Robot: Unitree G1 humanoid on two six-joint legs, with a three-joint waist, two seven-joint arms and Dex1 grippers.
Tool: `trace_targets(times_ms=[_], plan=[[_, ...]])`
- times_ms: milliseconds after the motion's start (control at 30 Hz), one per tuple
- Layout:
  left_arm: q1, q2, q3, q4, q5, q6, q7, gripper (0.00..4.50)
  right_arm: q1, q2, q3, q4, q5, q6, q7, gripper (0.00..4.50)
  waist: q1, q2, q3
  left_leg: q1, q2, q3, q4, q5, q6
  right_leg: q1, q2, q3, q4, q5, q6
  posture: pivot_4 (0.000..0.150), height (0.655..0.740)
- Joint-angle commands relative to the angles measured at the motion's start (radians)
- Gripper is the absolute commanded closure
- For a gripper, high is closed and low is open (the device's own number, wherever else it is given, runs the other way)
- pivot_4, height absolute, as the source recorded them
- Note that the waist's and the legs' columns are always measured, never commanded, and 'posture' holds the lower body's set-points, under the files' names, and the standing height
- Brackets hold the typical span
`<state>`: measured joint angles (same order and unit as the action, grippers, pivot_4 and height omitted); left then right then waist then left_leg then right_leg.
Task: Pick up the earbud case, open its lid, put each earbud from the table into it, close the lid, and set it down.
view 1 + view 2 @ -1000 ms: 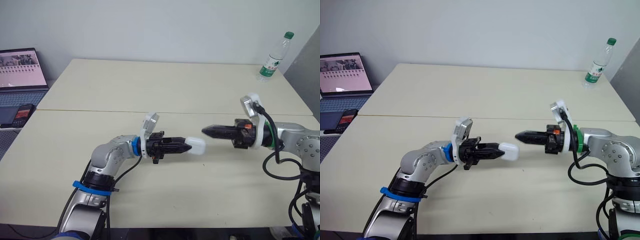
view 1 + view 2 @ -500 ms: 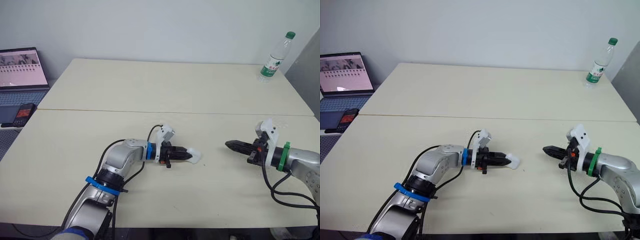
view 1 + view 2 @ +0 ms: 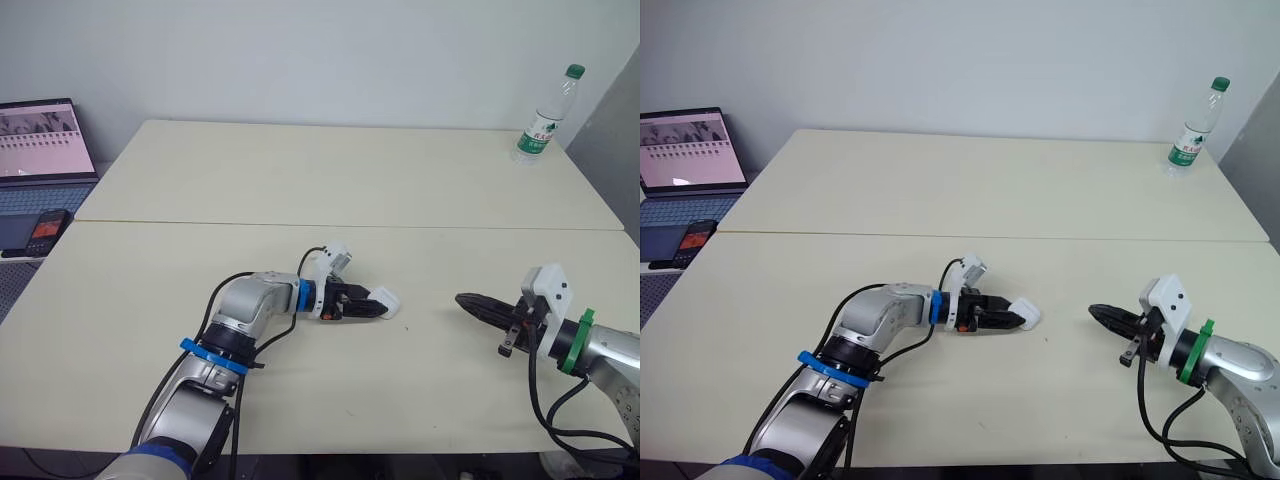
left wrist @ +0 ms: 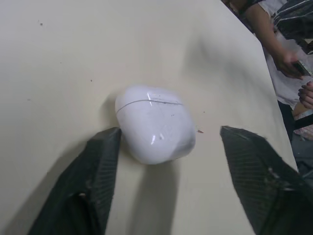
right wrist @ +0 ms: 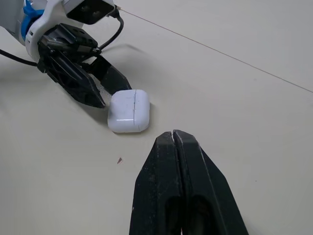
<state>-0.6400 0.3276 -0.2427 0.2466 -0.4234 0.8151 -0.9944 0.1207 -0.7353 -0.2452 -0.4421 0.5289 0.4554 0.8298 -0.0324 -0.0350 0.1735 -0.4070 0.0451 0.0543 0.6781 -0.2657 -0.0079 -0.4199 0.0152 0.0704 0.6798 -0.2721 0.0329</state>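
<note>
I read this as the last step, the set-down. The earbud case [image 3: 389, 297] lies on the tabletop [image 3: 300, 385] near the centre of the head frame. Its lid is closed along the seam, and I can pick out no loose earbuds. My left gripper [image 3: 372, 306] is spread wide, with one finger at the case's side and the other clear of it. My right gripper [image 3: 465, 301] is pinched closed at lower right, well apart from the case. Next I'd draw the left arm straight back without nudging the case. The case bears no marking I can see. The bottle [image 3: 541, 120] at upper right has a green label, its print too small to read.
</note>
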Motion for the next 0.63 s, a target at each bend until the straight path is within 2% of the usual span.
trace_targets(times_ms=[33, 67, 267, 433, 633], plan=[[0.037, 0.049, 0.064, -0.086, -0.004, -0.057, -0.002, 0.0, 0.017, 0.006, -0.029, 0.037, -0.004, -0.074, 0.041, 4.13, 0.0, 0.0, 0.0, 0.0, 0.0, 0.0, 0.0, 0.0, 0.0, 0.0, 0.0, 0.0, 0.0, 0.0, 0.0, 0.15, 0.7362], [0.052, 0.061, 0.075, -0.108, -0.004, -0.079, -0.001, 0.0, 0.018, 0.009, -0.035, 0.054, -0.003, -0.088, 0.048, 3.97, 0.0, 0.0, 0.0, 0.0, 0.0, 0.0, 0.0, 0.0, 0.0, 0.0, 0.0, 0.0, 0.0, 0.0, 0.0, 0.15, 0.7362], [0.198, 0.111, 0.21, -0.316, -0.096, -0.077, 0.015, 0.0, 0.057, 0.01, -0.042, 0.151, -0.033, -0.208, 0.117, 1.8, 0.003, 0.0, 0.0, 0.001, 0.0, 0.001, 0.0, 0.0, 0.0, 0.0, -0.001, 0.001, 0.0, 0.002, -0.004, 0.15, 0.7362], [0.351, 0.148, 0.241, -0.446, -0.063, -0.201, 0.038, 0.0, 0.065, 0.011, -0.046, 0.223, -0.039, -0.271, 0.155, 0.02, 0.002, 0.0, 0.0, 0.001, 0.0, 0.001, 0.0, 0.0, 0.0, 0.001, -0.002, 0.001, 0.0, 0.002, -0.004, 0.15, 0.7362], [0.429, 0.169, 0.229, -0.472, 0.004, -0.308, 0.095, 0.0, 0.061, -0.001, -0.039, 0.299, -0.046, -0.298, 0.181, 0.02, 0.003, 0.0, 0.0, 0.009, 0.001, 0.0, 0.0, 0.0, 0.0, 0.009, -0.004, 0.002, 0.0, 0.0, -0.002, 0.15, 0.7362]])
